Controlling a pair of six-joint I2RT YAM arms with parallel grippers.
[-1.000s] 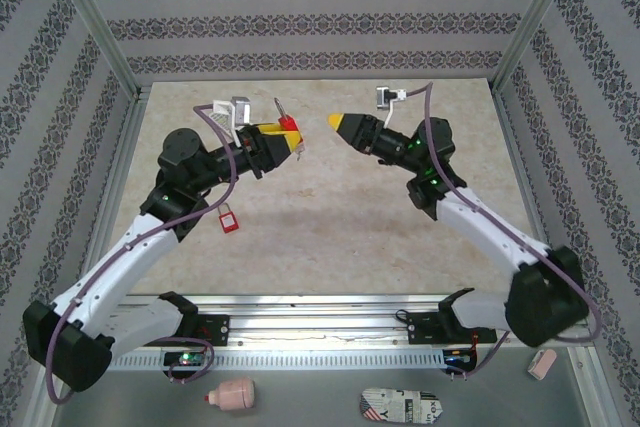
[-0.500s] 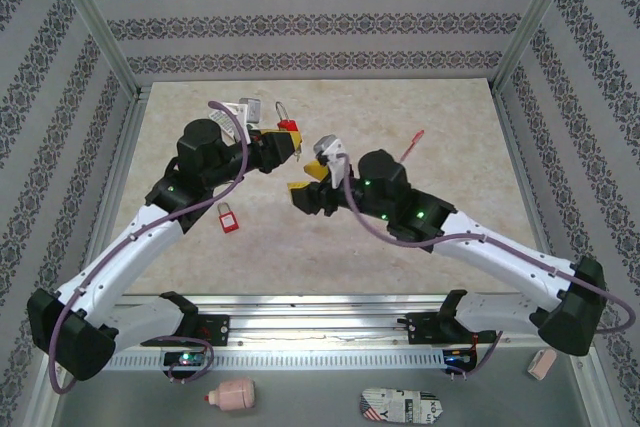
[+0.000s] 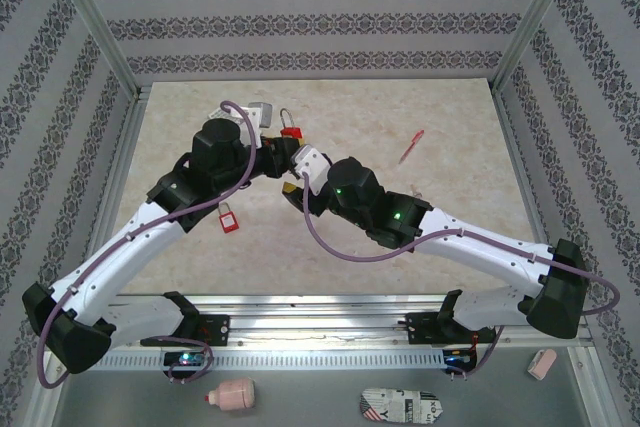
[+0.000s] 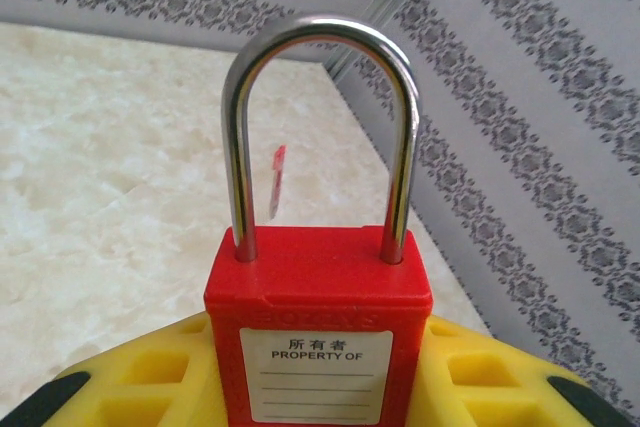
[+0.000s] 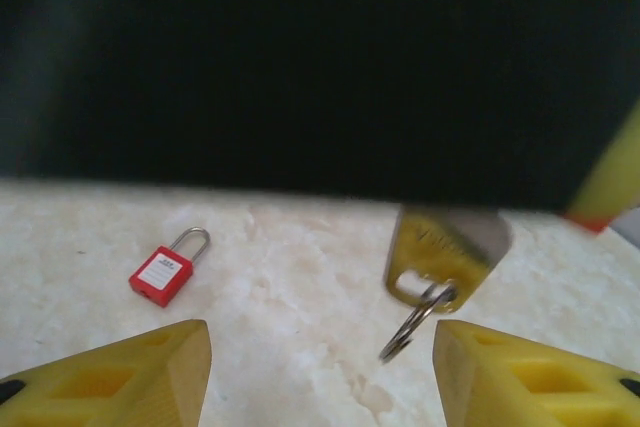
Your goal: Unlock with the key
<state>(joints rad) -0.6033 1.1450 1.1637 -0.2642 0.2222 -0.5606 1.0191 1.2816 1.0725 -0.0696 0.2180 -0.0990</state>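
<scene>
Spreading from widest to smallest, the table (image 3: 400, 107) is carrying both arms, which are meeting near its middle. The left gripper (image 4: 318, 387) is clamping the body of a red padlock (image 4: 318, 297) between its yellow fingers (image 4: 150, 377), with the label facing the wrist camera. The padlock's steel shackle (image 4: 320, 29) is standing upright with both legs seated in the body, so the lock is reading as not yet opened. The right gripper (image 5: 322, 337) is hovering with its jaws spread apart and nothing between them. A second red padlock (image 5: 165, 272) is lying flat on the table off to one side, and a red pen (image 3: 411, 147) is lying well apart on the right. The key (image 5: 445, 242) is hanging just ahead of the right gripper's spread fingers. Its flat head is pointing down toward the table with a ring (image 5: 390, 347) dangling from it, and its long axis is running near vertical with a slight tilt. Its blade is running up behind a dark blurred mass, so whether it is sitting in the held padlock's keyhole is not showing, though that is looking likely. By that reading, the lock is being held ready and the key is sitting in place. Grasping the key head, turning it and freeing the shackle are all remaining.
</scene>
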